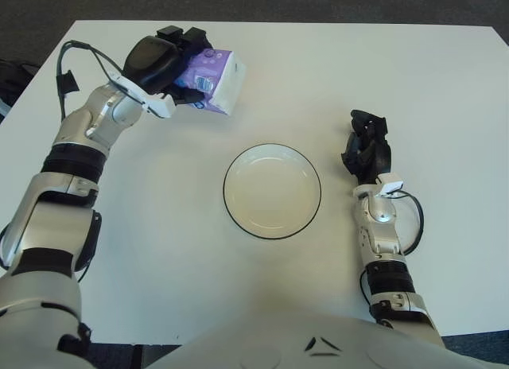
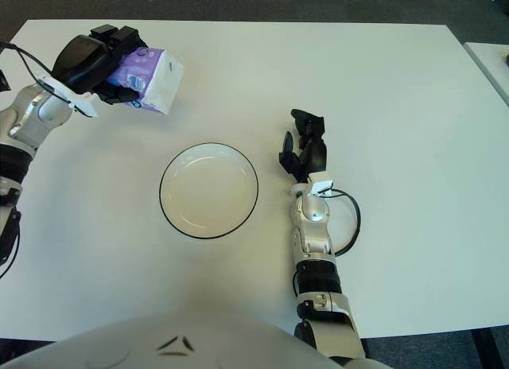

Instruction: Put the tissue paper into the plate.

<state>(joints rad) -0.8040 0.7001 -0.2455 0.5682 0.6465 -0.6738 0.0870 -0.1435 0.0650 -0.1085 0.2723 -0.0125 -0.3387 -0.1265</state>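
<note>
Tissue paper: the tissue paper (image 1: 213, 81), a soft purple and white pack, is up off the table (image 1: 445, 91), far-left of the plate (image 1: 272, 191) and well apart from it.
Step in hand: I judge it is the carry toward the plate; the pack is not yet over the rim.
How to do it well: bring the pack to above the middle of the plate, lower it close to the plate floor, and only then open the fingers, so it does not fall on the rim and slide out.
Pack and fingers: the left hand (image 1: 163, 60) is closed around the purple end; the dark fingers (image 1: 187, 36) wrap over its far side, and the white end sticks out free toward the plate.
Handling: the pack looks soft, so a hard squeeze may deform it.
Right hand: the right hand (image 1: 366, 146) is parked on the table right of the plate, fingers loosely curled, holding nothing.
</note>
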